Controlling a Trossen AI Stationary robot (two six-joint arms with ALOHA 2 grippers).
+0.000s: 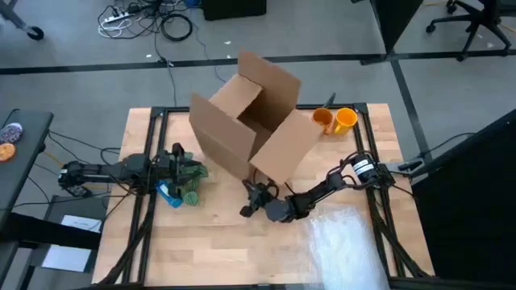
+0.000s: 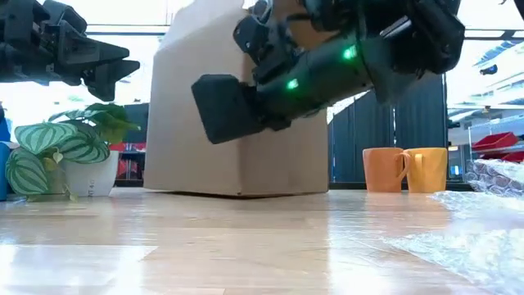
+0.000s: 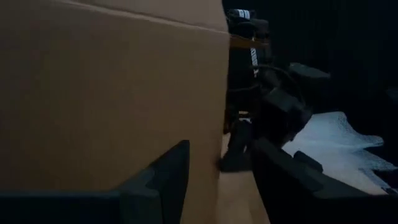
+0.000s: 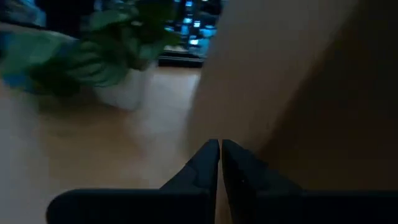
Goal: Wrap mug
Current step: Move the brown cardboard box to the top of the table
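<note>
You've got the left gripper [image 1: 196, 171] at the bench's [image 1: 218, 242] left side, above the potted plant [image 1: 190, 184], fingers spread apart w/ nothing between them, pointed at the cardboard box [image 1: 250, 121]. The plant's white pot [image 2: 90, 175] sits just beside the box's left face in the low view. The box stands mid-bench, flaps open. Just in front of its near corner is your right gripper [image 1: 256, 196], held above the wood; the wrist view shows its fingers [image 4: 208, 163] pressed together, gripping nothing. Right of the box, at the back edge, stand two mugs touching each other: the orange mug [image 1: 322, 119] and the yellow mug [image 1: 345, 119]. Bubble wrap [image 1: 343, 242] lies flat at the front right, well apart from the mugs.
</note>
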